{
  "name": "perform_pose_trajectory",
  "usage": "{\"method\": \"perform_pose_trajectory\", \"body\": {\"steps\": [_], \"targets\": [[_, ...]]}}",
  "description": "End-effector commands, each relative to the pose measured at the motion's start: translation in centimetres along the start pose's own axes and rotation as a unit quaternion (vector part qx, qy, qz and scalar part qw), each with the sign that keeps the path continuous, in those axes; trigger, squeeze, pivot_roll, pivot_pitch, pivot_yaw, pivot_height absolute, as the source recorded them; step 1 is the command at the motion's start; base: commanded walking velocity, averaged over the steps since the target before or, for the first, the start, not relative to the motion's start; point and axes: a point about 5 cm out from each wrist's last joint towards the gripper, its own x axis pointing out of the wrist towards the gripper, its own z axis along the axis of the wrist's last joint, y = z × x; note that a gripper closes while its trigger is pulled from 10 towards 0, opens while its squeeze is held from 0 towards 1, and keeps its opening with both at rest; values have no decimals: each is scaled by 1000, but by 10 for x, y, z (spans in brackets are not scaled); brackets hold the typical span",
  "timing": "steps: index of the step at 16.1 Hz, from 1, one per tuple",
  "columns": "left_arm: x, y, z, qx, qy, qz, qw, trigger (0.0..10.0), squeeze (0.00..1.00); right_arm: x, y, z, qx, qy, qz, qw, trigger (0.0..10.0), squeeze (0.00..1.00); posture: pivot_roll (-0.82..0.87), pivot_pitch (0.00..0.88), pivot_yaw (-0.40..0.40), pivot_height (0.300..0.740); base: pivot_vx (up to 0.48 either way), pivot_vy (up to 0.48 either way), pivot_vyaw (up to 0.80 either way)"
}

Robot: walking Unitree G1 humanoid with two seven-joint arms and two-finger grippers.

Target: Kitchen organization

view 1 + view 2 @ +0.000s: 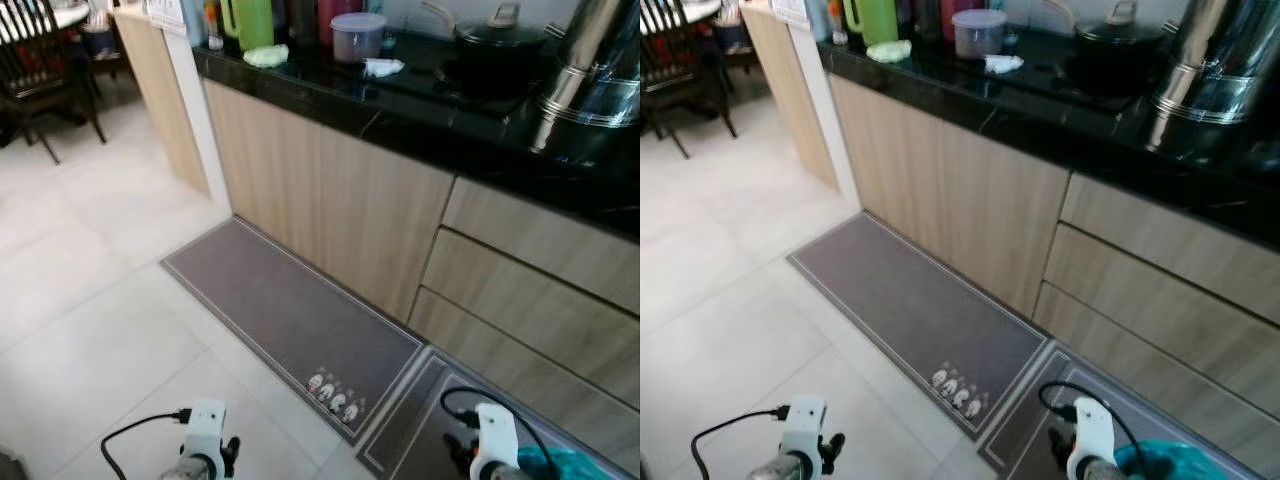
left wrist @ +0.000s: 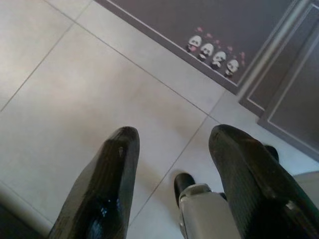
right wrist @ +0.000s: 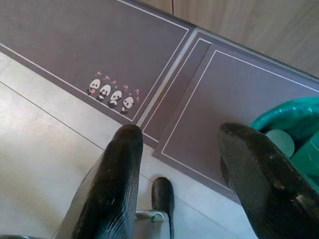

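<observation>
A black countertop [image 1: 420, 115] runs along light wood cabinets [image 1: 340, 200]. On it stand a green jug [image 1: 255, 22], a lidded plastic tub [image 1: 357, 37], a black lidded pot [image 1: 497, 45] and a large steel vessel [image 1: 595, 80]. A green cloth [image 1: 266, 56] and a white cloth [image 1: 383, 67] lie near the counter's edge. Both arms hang low over the floor. My left gripper [image 2: 174, 134] is open above pale tiles with nothing between its fingers. My right gripper [image 3: 182, 130] is open above a grey mat, also holding nothing.
Two grey mats [image 1: 290, 320] lie end to end along the cabinets, one printed with small pandas [image 2: 212, 50]. A teal bag [image 3: 294, 134] sits on the floor by my right side. A dark wooden chair [image 1: 35, 60] stands far left. Drawers [image 1: 540, 290] are to the right.
</observation>
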Motion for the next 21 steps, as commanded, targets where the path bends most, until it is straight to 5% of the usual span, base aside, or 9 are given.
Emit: {"method": "perform_pose_trajectory", "body": {"steps": [1,15,17,21], "targets": [[0,2,-1,8,7,1,1000,10000,0,-2,-5,-6,3,7,-4,1000,10000,0,4,0,42,740,0,0,-731],[0,0,-3,8,8,0,1000,10000,0,-3,-3,-11,3,13,-4,1000,10000,0,4,0,40,740,0,0,-733],[-1,1,-4,7,11,0,1000,10000,0,1,16,-12,1,14,4,1000,10000,0,3,0,40,740,0,0,-734],[-1,1,-5,6,12,1,1000,10000,0,2,23,-15,1,17,7,1000,10000,0,3,0,40,740,0,0,-736]]}}
